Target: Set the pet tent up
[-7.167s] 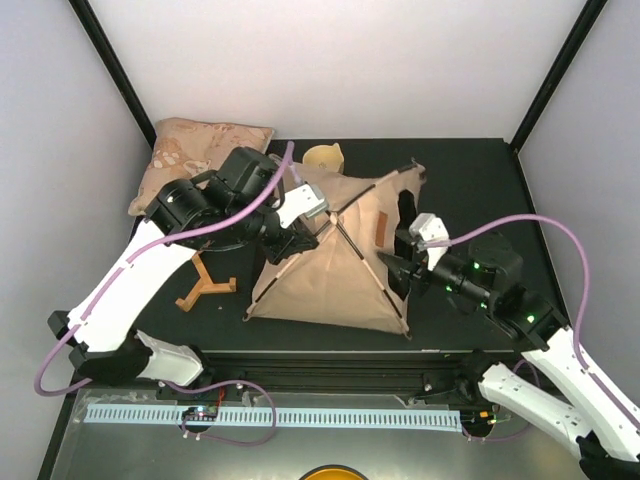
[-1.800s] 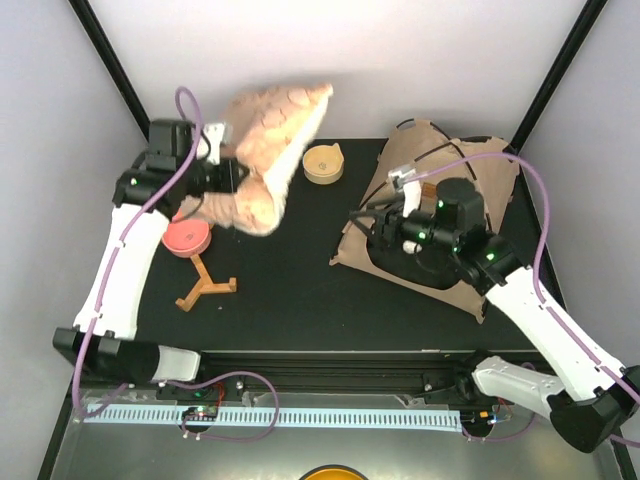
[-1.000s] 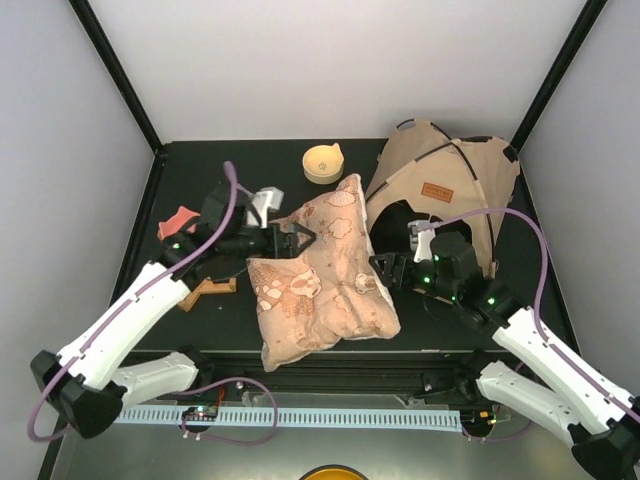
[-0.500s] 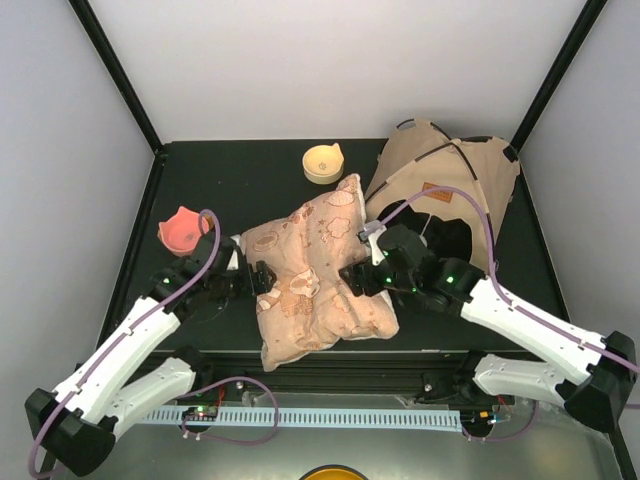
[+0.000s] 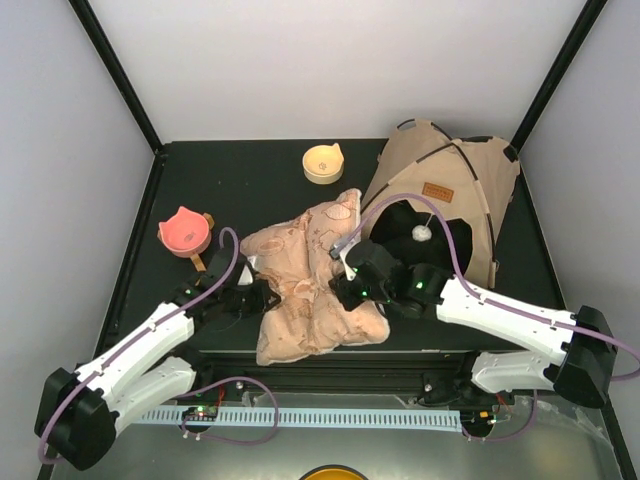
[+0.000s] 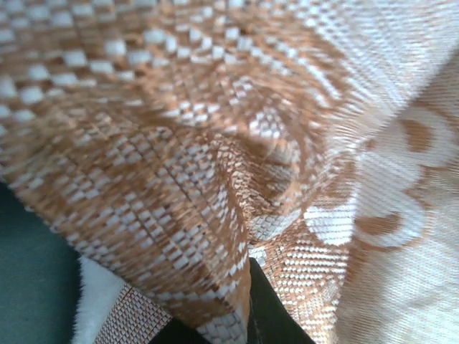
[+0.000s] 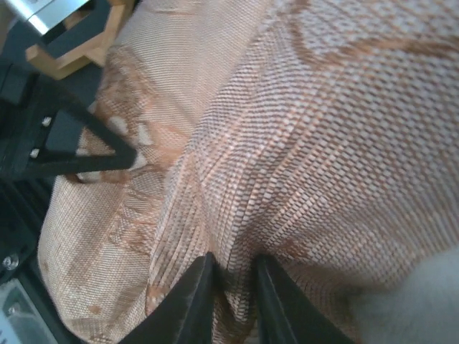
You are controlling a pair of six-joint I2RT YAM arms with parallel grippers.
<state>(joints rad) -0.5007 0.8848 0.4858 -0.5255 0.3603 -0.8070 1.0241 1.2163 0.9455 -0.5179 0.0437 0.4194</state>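
The pet tent [image 5: 445, 170] stands at the back right, tan canvas on thin black poles. Its brown label patch [image 5: 436, 189] sits above the dark opening, where the white ball [image 5: 421, 233] hangs. The beige patterned pillow [image 5: 310, 285] lies crumpled in front of the tent, near the front edge. My left gripper [image 5: 262, 297] is shut on the pillow's left edge; the fabric [image 6: 237, 143] fills its wrist view. My right gripper [image 5: 338, 283] is shut on a fold of the pillow [image 7: 301, 122], pinched between both fingers [image 7: 193, 301].
A pink cat-ear bowl [image 5: 184, 230] sits at the left on a wooden stand [image 5: 201, 262]. A tan bowl [image 5: 322, 163] stands at the back middle. The wooden stand [image 7: 79, 54] and the left gripper's fingers [image 7: 72, 154] also show in the right wrist view.
The pillow came down from the left arm's lift to lie before the tent. Both grippers have since closed in on its two sides, and it is more bunched.
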